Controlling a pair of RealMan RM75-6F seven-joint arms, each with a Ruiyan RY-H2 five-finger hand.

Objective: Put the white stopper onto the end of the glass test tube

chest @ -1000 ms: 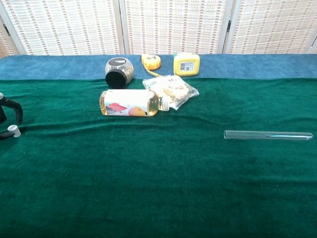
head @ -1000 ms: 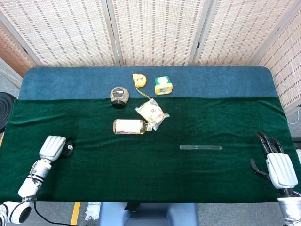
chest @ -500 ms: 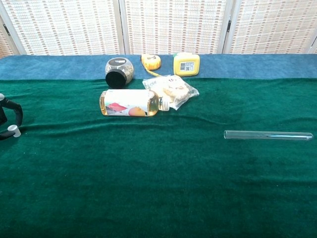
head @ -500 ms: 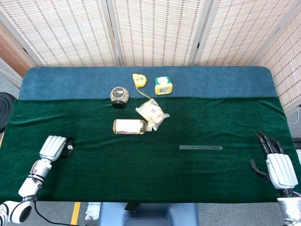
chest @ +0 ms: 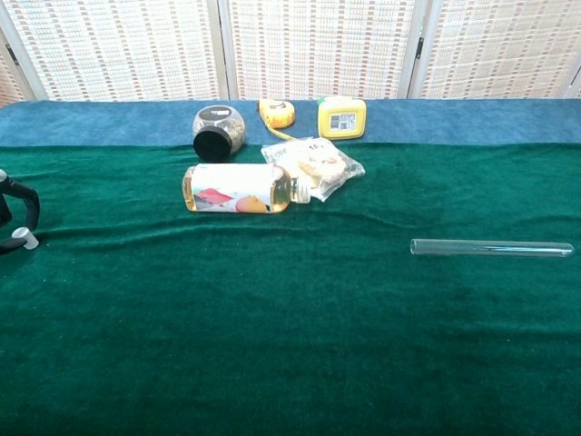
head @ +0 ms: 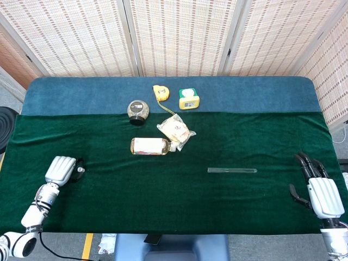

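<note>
The white stopper (head: 80,169) (chest: 20,238) sits at the far left of the green cloth, pinched at the dark fingertips (chest: 27,211) of my left hand (head: 61,169). In the chest view only those fingertips show at the left edge, curled around the stopper. The glass test tube (head: 232,171) (chest: 490,247) lies flat on the cloth to the right, far from the stopper, with its open end pointing left. My right hand (head: 321,191) hovers at the right front edge, fingers stretched out and empty, right of the tube.
A juice bottle (head: 150,146) lies on its side at centre back, next to a snack bag (head: 176,130). Behind them are a dark jar (head: 138,110), a yellow tape measure (head: 161,92) and a yellow box (head: 188,99). A folding screen stands behind the table.
The stopper and the left fingertips have shifted slightly to the left in the chest view. The tube and the right hand have not moved.
</note>
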